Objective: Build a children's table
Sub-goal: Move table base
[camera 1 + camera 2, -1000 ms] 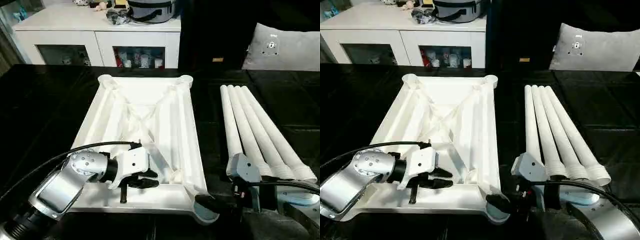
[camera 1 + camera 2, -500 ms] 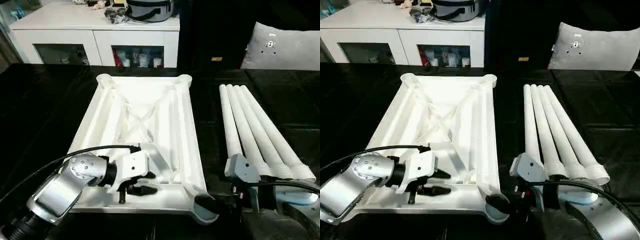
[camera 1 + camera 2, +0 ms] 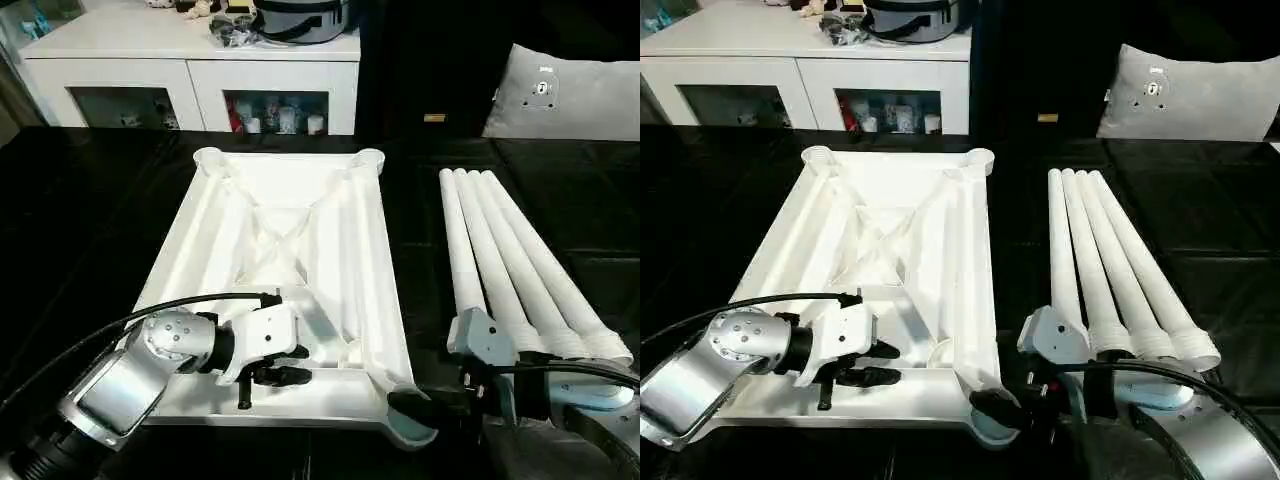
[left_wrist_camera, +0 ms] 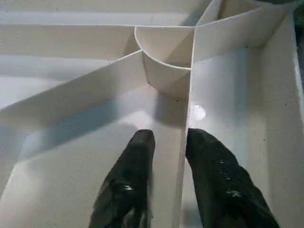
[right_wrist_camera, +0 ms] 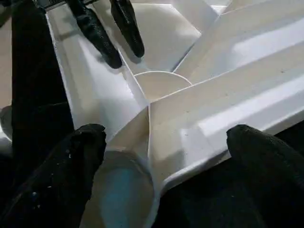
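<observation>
Table top: white rectangular plastic table top (image 3: 300,240), X-ribbed underside up, on the black surface (image 3: 90,200).
Legs: 4 white tapered tubular legs (image 3: 500,260) – side by side, right of the top.
Left gripper (image 4: 168,137): fingers straddle a thin rib near the top's near edge – closing on it.
Right gripper (image 5: 161,156): spread wide around the top's near-right corner socket.

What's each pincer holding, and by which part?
Left pincer straddles a thin rib of the tabletop; grip unclear. Right pincer, open, brackets its near corner socket.

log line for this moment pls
stage: top prep | left gripper: astride rib of upturned top | right gripper: open at near corner socket | legs: four, loose, right of top
</observation>
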### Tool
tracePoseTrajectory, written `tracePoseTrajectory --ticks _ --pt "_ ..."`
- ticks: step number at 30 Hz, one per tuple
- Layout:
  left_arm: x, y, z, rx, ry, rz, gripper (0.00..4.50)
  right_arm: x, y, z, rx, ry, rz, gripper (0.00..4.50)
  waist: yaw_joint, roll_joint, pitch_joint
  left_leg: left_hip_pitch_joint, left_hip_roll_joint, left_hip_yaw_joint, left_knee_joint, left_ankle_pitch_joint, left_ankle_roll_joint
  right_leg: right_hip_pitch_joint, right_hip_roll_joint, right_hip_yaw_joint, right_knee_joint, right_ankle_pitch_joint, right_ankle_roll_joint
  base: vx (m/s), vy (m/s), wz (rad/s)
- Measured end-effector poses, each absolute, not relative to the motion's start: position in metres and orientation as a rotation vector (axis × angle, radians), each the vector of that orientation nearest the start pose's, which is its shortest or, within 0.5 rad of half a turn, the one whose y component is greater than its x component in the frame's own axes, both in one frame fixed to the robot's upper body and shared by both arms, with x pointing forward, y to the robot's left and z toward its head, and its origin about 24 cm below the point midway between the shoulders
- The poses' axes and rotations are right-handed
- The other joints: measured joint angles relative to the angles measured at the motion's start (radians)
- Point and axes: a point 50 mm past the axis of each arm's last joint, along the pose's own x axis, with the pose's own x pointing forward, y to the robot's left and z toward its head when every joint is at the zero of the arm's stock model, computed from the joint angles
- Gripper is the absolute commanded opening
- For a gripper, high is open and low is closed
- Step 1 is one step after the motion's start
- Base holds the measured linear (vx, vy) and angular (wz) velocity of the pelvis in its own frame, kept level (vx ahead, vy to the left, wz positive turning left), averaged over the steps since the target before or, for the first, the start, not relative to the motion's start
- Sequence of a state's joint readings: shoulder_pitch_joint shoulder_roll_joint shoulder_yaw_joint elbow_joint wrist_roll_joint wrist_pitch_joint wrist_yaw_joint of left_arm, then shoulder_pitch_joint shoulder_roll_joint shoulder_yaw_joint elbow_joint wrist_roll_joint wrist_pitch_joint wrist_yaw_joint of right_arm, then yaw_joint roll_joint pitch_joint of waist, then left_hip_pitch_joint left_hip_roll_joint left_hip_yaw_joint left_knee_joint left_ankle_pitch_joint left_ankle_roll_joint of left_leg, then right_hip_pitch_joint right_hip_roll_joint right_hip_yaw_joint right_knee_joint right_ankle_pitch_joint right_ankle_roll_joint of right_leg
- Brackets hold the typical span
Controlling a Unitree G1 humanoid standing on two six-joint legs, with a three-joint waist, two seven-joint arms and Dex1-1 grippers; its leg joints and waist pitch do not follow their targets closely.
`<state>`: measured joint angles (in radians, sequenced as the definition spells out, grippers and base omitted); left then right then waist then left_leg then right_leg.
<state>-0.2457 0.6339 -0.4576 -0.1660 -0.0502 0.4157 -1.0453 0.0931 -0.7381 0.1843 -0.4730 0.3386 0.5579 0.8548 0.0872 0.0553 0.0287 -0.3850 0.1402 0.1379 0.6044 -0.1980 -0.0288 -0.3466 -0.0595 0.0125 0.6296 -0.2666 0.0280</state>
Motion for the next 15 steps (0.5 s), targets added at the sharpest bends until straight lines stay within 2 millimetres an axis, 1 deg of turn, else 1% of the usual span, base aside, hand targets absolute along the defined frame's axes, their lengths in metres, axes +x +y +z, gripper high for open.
tracePoseTrajectory --ticks 1,2,3,5,9,13,15 --pt "0.235 0.132 0.057 0.551 0.506 -1.359 0.94 0.191 -0.169 0.072 -0.266 0.497 1.118 4.50 0.000 0.000 0.000 0.000 0.000 0.000 0.000 0.000 0.000 0.000 0.000 0.000 0.000 0.000 0.000 0.000 0.000 0.00" --pt "0.235 0.132 0.057 0.548 0.506 -1.360 0.74 0.191 -0.169 0.072 -0.266 0.497 1.118 4.50 0.001 0.000 0.000 0.000 0.000 0.000 0.000 0.000 0.000 0.000 0.000 0.000 0.000 0.000 0.000 0.000 0.000 0.00" --pt "0.236 0.132 0.056 0.546 0.508 -1.359 0.74 0.191 -0.169 0.072 -0.265 0.497 1.118 4.50 0.001 0.000 0.000 0.000 0.000 0.000 0.000 0.000 0.000 0.000 0.000 0.000 0.000 0.000 0.000 0.000 0.000 0.00" --pt "0.236 0.131 0.054 0.536 0.509 -1.353 0.58 0.191 -0.169 0.072 -0.265 0.497 1.118 4.50 0.001 0.000 0.000 0.000 0.000 0.001 0.000 0.000 0.000 0.000 0.000 0.000 0.000 0.000 0.000 0.000 0.000 0.00" --pt "0.240 0.131 0.052 0.533 0.507 -1.329 0.17 0.192 -0.168 0.073 -0.268 0.491 1.117 4.50 0.000 0.000 0.000 0.000 0.000 0.001 0.000 0.000 0.000 0.000 0.000 0.000 0.000 0.000 0.001 0.000 0.000 0.00" --pt "0.246 0.128 0.051 0.532 0.485 -1.301 0.03 0.192 -0.167 0.074 -0.261 0.481 1.113 4.50 -0.005 0.000 0.000 0.000 0.000 0.001 0.000 0.000 0.000 0.000 0.000 0.000 0.000 0.001 0.001 0.000 0.000 0.00" --pt "0.251 0.126 0.050 0.535 0.468 -1.269 0.03 0.193 -0.166 0.074 -0.256 0.474 1.105 4.50 -0.012 -0.001 0.000 0.000 0.001 0.002 0.000 0.000 0.000 0.000 0.000 0.000 0.000 0.001 0.001 0.000 0.000 0.00"
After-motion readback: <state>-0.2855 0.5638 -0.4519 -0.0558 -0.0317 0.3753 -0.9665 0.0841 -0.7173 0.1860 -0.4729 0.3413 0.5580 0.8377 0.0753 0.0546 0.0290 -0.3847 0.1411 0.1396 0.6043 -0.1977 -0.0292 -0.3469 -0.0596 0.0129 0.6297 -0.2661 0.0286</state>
